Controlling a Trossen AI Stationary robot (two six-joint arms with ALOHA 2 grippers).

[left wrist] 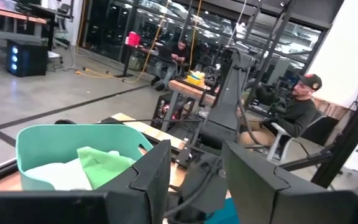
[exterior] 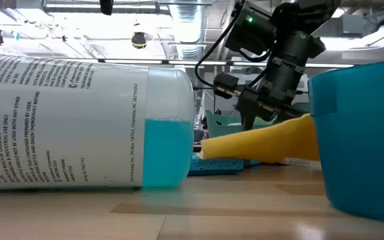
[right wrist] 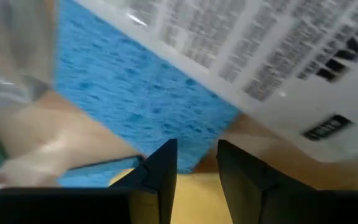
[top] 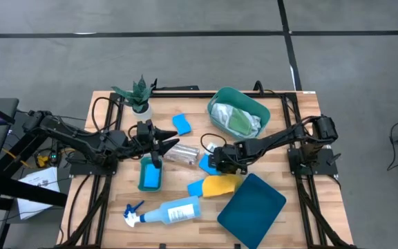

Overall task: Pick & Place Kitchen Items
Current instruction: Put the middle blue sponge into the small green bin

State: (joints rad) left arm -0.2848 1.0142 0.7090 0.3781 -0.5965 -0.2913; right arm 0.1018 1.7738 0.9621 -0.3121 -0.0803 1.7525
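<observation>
My right gripper [top: 211, 160] slants down, open, just above a blue sponge [right wrist: 135, 93], next to a small white labelled bottle [right wrist: 278, 62]. The fingers [right wrist: 163, 165] have nothing between them. A yellow cloth [top: 220, 185] lies just near of it, resting partly on another blue sponge [top: 195, 188]. My left gripper [top: 173, 142] hovers level and open beside the crinkled silver cup [top: 182, 153]; its fingers [left wrist: 154, 174] are empty. White and green cloths [left wrist: 89, 165] lie in the teal tub [top: 237, 114]. The pale-blue spray bottle [top: 168, 213] lies on its side near the front edge.
A small potted plant [top: 138, 93] stands at the far left. Two more blue sponges [top: 182, 124] [top: 150, 173] lie left of centre. A dark teal lid [top: 251, 200] rests at the near right. People sit in the room beyond the table [left wrist: 291, 106].
</observation>
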